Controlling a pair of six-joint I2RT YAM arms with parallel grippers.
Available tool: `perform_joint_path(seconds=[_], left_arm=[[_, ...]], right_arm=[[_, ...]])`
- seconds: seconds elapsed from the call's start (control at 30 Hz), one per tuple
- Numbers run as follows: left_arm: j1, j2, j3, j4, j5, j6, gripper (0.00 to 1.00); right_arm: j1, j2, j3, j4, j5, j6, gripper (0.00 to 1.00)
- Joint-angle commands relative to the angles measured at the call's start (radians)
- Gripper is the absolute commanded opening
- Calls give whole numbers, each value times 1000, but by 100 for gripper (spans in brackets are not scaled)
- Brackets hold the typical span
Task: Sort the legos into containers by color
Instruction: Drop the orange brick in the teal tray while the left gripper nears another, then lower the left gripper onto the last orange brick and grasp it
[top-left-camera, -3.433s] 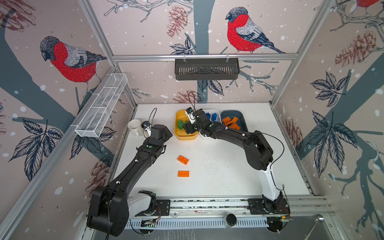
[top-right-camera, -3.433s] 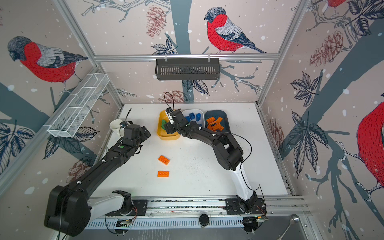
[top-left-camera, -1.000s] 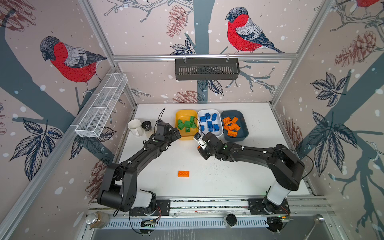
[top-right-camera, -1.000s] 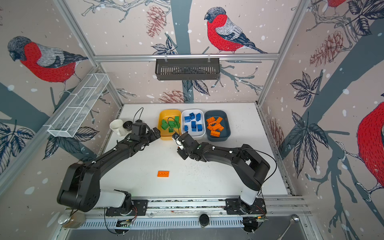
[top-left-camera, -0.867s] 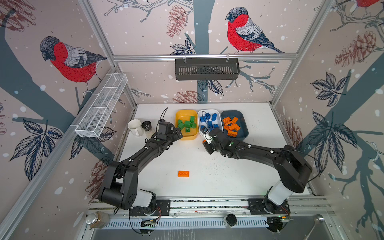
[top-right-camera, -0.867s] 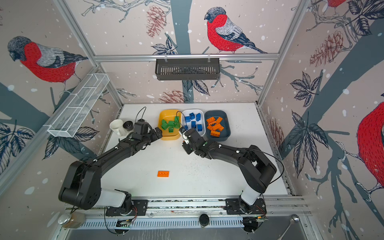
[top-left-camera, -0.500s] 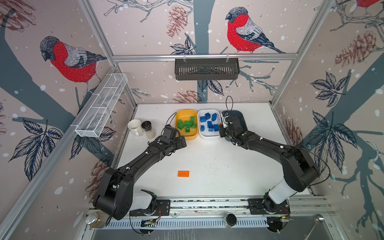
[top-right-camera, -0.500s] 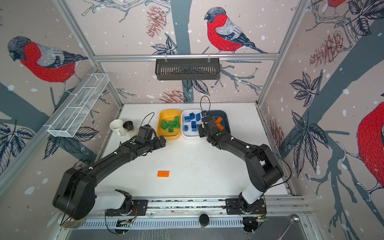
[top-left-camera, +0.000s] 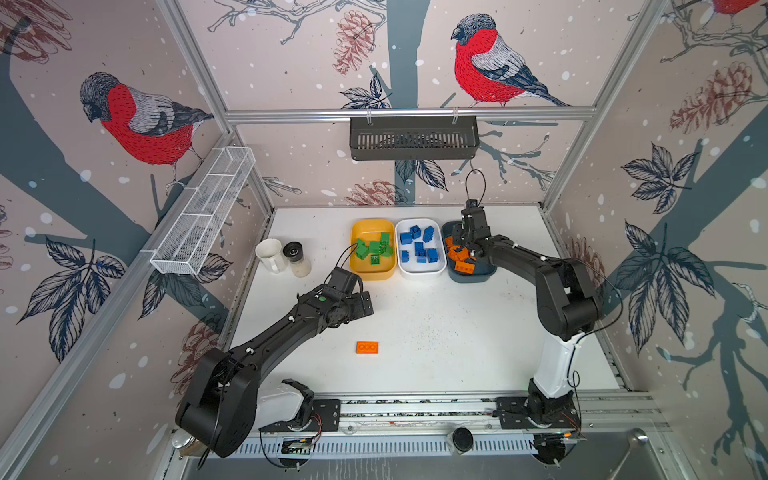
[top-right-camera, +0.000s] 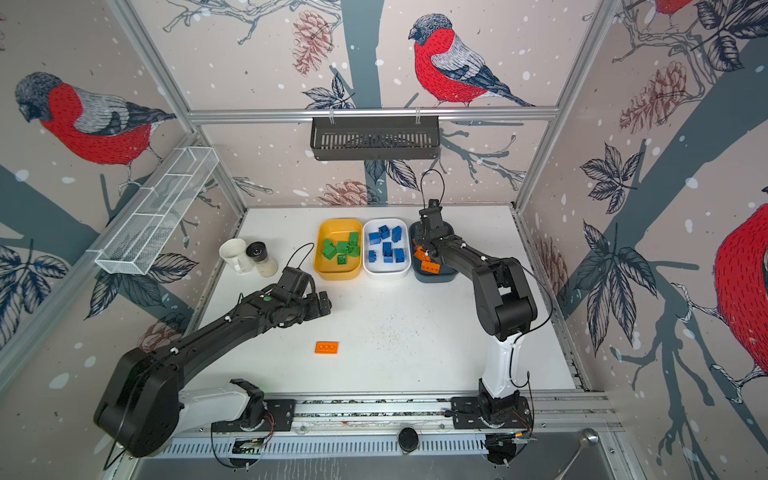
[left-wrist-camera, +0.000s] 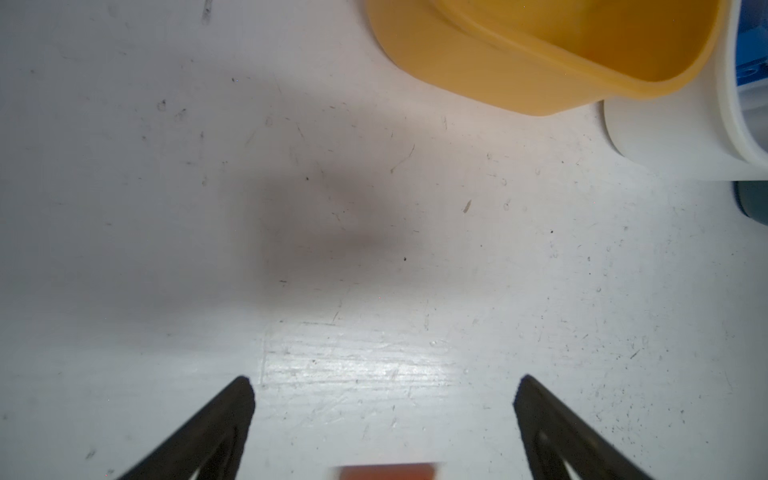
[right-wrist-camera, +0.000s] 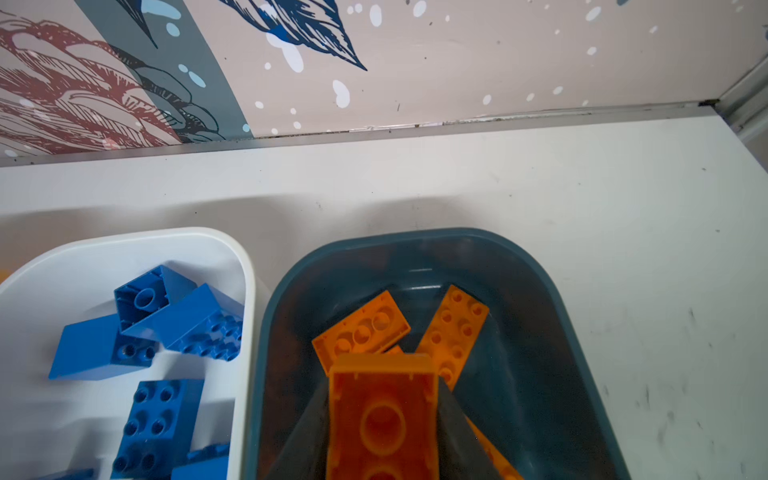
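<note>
My right gripper (right-wrist-camera: 381, 419) clamps an orange brick (right-wrist-camera: 382, 374) above the dark teal tub (right-wrist-camera: 540, 282); my left gripper (left-wrist-camera: 384, 399) hangs spread wide over the table (top-left-camera: 436, 324), a loose orange brick (top-left-camera: 367, 347) lying near it

In the left wrist view the orange lego on the table (left-wrist-camera: 386, 471) is a blurred smear cut by the frame edge, so its studs cannot be read. All 3 tubs run out of frame there: the yellow tub (left-wrist-camera: 519, 75), the white tub (left-wrist-camera: 665, 137) and the teal tub (left-wrist-camera: 752, 203), which shows as a mere sliver. In both top views, right of upper centre, the right arm (top-left-camera: 519, 257) covers part of the teal tub. In the right wrist view the held orange lego (right-wrist-camera: 382, 415) runs off the frame and hides the inner faces of the right gripper (right-wrist-camera: 384, 386).
</note>
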Motion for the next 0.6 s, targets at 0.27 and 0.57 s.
perform_joint_path(seconds=[0.27,0.57], left_arm=[[-5,8,-30,-16,42,-3,98],[-30,20,-29,-54,78,32,98]], right_arm=[[10,134,215,-234,103,-250,48],[13,53,189,-210,71,-181,78]])
